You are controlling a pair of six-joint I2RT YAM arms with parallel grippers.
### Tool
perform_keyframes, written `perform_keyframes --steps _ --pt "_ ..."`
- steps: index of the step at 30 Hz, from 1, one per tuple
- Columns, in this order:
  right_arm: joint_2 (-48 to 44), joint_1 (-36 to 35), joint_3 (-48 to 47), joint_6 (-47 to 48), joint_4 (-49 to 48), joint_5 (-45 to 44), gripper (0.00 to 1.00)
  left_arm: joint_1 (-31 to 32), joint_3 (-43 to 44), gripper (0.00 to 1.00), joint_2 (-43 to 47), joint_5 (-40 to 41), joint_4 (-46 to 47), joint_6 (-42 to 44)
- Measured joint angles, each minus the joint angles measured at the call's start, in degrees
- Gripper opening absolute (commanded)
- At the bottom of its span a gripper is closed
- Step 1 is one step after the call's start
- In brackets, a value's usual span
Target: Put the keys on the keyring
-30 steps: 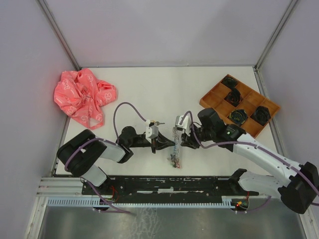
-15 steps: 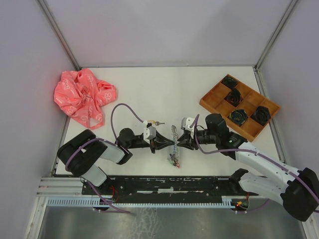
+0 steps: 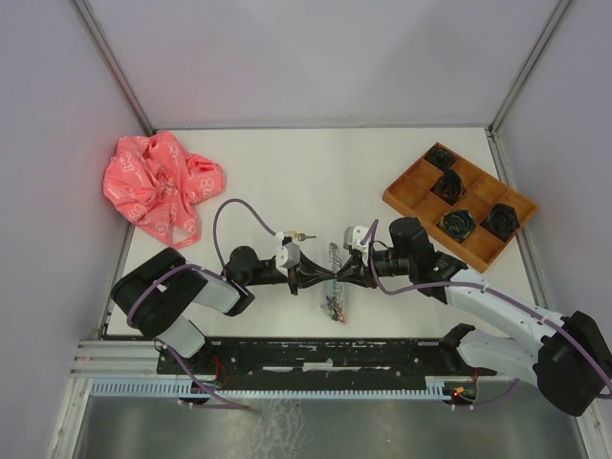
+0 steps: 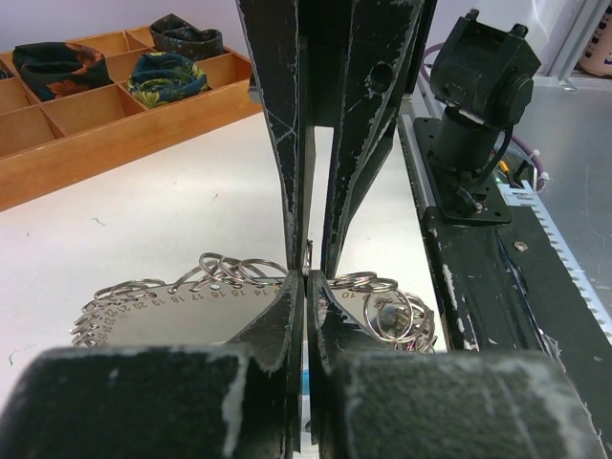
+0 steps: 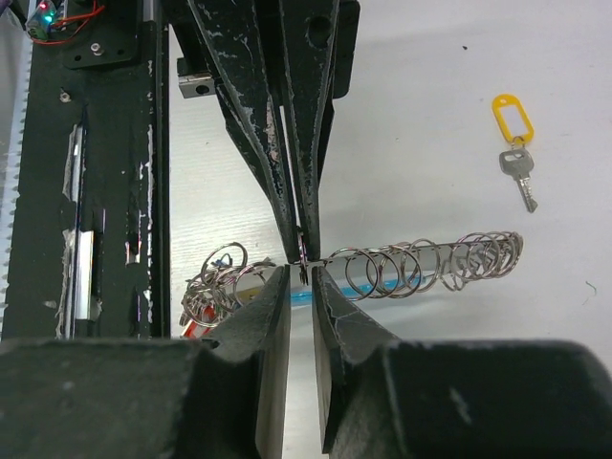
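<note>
Step in hand, I judge: steadying one keyring (image 5: 302,254). Left jaws clamp it; right jaws nearly closed around it, grip unclear. Next I must fetch the key (image 5: 519,168).

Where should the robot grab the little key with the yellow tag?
Probably by the yellow tag, coming straight down from above. The key lies flat on the table and looks too thin to pinch, while the tag is a wider loop with two long edges for fingers to close across.
</note>
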State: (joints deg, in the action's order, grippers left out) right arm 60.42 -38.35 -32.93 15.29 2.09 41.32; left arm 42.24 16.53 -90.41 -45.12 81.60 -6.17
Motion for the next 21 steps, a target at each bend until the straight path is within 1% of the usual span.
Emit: perform_keyframes --steps 11,13,15,16,17,18,21 --pt "1.9 0.1 -0.6 0.9 0.3 1.4 0.13 0.0 0.0 0.03 0.0 -0.1 -0.1 0.0" --pt "2.3 0.2 -0.9 1.1 0.5 1.5 0.08 0.0 0.0 0.03 0.0 -0.1 -0.3 0.0" --pt "2.6 0.2 -1.0 1.3 0.8 1.6 0.01 0.0 0.0 0.03 0.0 -0.2 -0.6 0.0" --pt "2.7 0.2 -1.2 1.5 1.1 1.6 0.01 0.0 0.0 0.03 0.0 -0.2 -0.8 0.0" --pt "2.9 0.2 -1.4 1.7 1.5 1.6 0.01 0.0 0.0 0.05 0.0 -0.3 -1.0 0.1" --pt "3.1 0.2 -1.6 1.9 1.9 1.6 0.01 0.0 0.0 0.10 0.0 -0.3 -1.2 0.1" --pt "3.2 0.2 -1.7 3.1 2.6 1.5 0.01 0.0 0.0 0.26 0.4 -0.3 -2.5 0.9"
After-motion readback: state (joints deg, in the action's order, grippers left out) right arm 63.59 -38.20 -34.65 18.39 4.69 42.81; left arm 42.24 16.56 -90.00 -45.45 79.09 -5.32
